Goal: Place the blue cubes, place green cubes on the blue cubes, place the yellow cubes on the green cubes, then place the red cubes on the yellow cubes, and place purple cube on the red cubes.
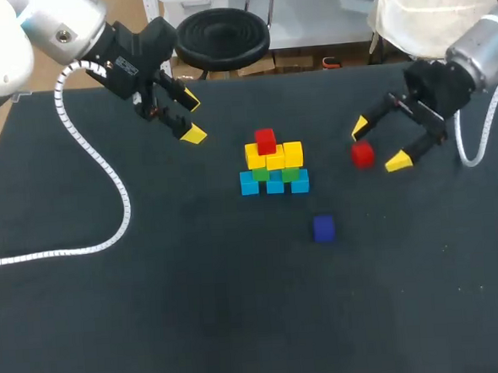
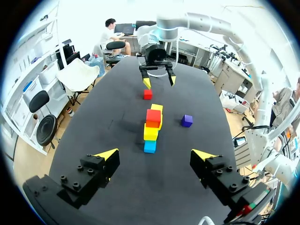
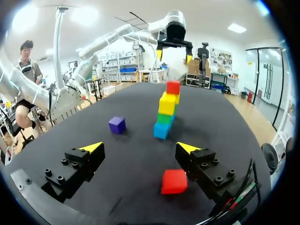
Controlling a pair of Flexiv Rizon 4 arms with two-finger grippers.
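Right gripper [image 1: 378, 145] is spread wide, fingers either side of the loose red cube [image 1: 362, 155] on the desk [image 1: 155, 311], not touching it; lined up for a pick, it seems. Beyond stands the stack [image 1: 273, 164], with the purple cube [image 1: 323, 228] waiting nearby. Left gripper [image 1: 192, 116] hangs open and empty, clear of the stack.

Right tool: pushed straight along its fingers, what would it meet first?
Probably the loose red cube, lying between the right tool's open fingers, close to one finger. Height is unclear, so it might pass over; the cube stack stands next in line.
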